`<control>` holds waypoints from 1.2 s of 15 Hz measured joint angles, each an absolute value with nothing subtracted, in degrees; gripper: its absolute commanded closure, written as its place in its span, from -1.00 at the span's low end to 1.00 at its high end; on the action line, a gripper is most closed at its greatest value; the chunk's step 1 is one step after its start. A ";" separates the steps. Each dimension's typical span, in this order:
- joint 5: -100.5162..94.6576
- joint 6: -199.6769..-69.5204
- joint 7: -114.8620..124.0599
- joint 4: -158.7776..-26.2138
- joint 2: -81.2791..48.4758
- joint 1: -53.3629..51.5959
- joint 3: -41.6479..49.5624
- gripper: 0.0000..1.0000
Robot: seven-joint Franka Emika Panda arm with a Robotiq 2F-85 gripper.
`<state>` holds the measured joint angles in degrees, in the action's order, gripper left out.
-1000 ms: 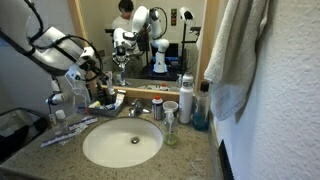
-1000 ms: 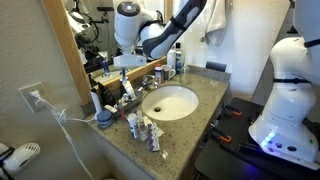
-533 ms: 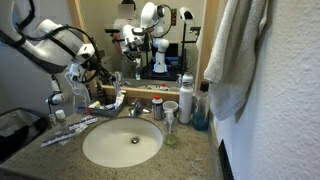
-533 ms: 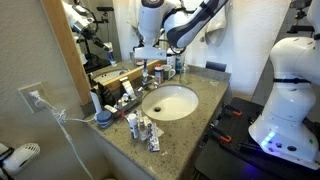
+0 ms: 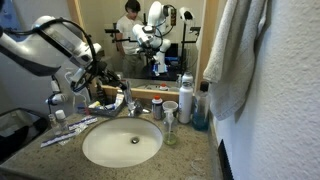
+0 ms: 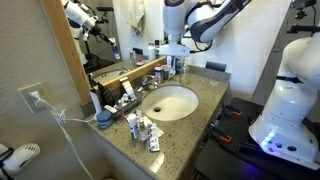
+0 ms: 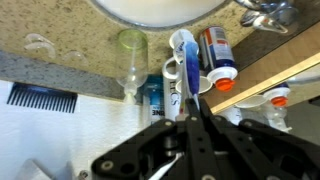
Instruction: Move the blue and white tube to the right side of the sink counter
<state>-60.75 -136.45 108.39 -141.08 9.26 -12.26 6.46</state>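
Lowering onto the right end of the worktop (image 6: 208, 97) risks a knock, since a red-and-white can (image 7: 214, 48), a clear bottle of blue liquid (image 5: 200, 113) and an empty glass (image 7: 130, 52) crowd that spot, and the slim blue and white tube (image 7: 178, 62), which the pincer (image 7: 189, 102) appears to pinch between narrowed jaws above them, could slip out if the grip is shallow. Only the wrist view shows tube and clutter together up close; in an exterior view the pincer (image 6: 172, 57) hangs high over the worktop's far end, its load small but visible.
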 measured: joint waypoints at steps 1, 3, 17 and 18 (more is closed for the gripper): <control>-60.48 -136.46 108.38 -142.58 10.49 -10.23 5.83 0.98; -60.32 -136.61 108.38 -145.22 12.64 -6.80 5.29 0.98; -63.30 -151.98 94.28 -152.78 17.83 8.86 11.53 0.98; -63.30 -154.44 91.82 -152.62 16.58 9.38 13.07 0.98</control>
<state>-63.30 -154.44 91.82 -152.62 16.58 9.38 13.07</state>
